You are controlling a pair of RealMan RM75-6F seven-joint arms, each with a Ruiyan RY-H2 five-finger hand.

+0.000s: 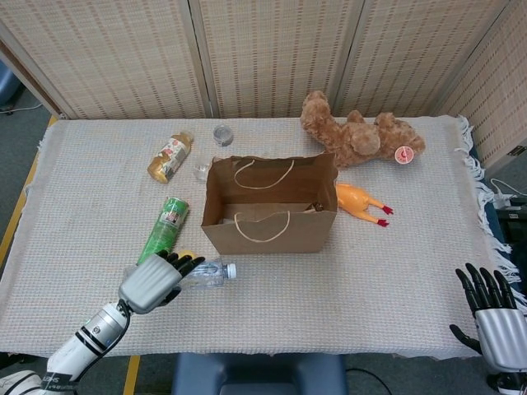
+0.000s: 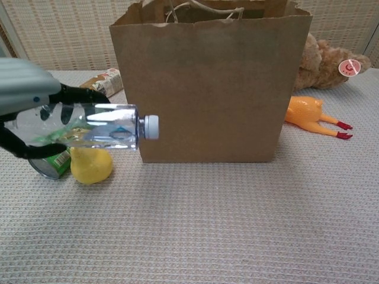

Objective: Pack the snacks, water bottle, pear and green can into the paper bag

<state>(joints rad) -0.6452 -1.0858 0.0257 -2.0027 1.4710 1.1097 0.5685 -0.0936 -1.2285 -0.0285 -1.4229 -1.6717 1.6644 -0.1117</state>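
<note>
— What's the left hand [image 1: 151, 282] doing?
— Gripping the clear plastic water bottle [image 2: 109, 126] sideways, white cap toward the brown paper bag [image 1: 270, 216], lifted off the woven cream tablecloth [image 1: 395, 271].
— And the right hand [image 1: 494, 319]?
— Holding nothing, dark fingers spread upward at the table's near right edge.
— Around them?
— The green can [image 1: 164, 234] lies beside the yellow pear [image 2: 90, 165]; a snack jar [image 1: 170, 156] lies farther back. Wicker screens [image 1: 272, 53] stand behind.
</note>
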